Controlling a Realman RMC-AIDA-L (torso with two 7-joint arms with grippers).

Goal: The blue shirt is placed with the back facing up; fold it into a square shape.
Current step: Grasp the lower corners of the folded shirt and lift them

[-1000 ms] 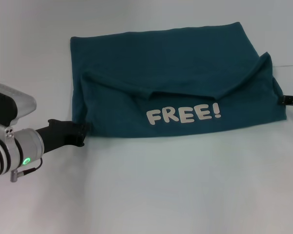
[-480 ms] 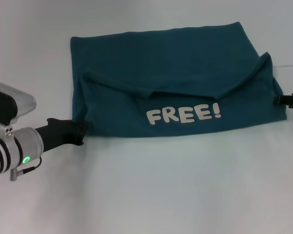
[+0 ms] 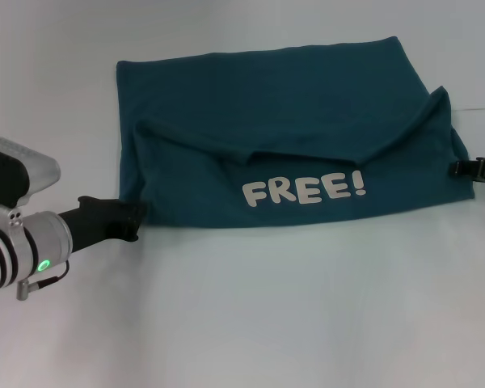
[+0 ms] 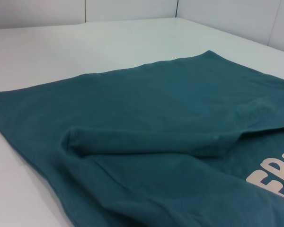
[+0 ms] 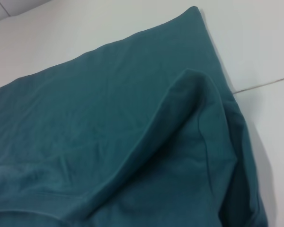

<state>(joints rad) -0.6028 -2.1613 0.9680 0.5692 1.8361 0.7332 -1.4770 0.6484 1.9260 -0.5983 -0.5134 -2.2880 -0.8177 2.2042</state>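
Cloth, the blue shirt (image 3: 283, 145), lies long axis 9-to-3 on the tabletop (image 3: 267, 307). Left end effector (image 3: 135, 220) touches its 8 o'clock corner, right end effector (image 3: 469, 168) its 3 o'clock edge; whether the left one grips cloth cannot be told.

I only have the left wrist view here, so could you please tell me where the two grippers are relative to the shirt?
Observer: In the head view the left gripper sits at the near left corner of the blue shirt, low on the white table.
Operator: Thank you. And the right one, please?
Observer: The right gripper is at the shirt's right edge, just at the head view's border; whether its fingers are open cannot be told.
Operator: Is the whole lettering readable from above?
Observer: Yes, the white "FREE!" lettering shows complete on the folded-over near part, reading upright toward the robot.
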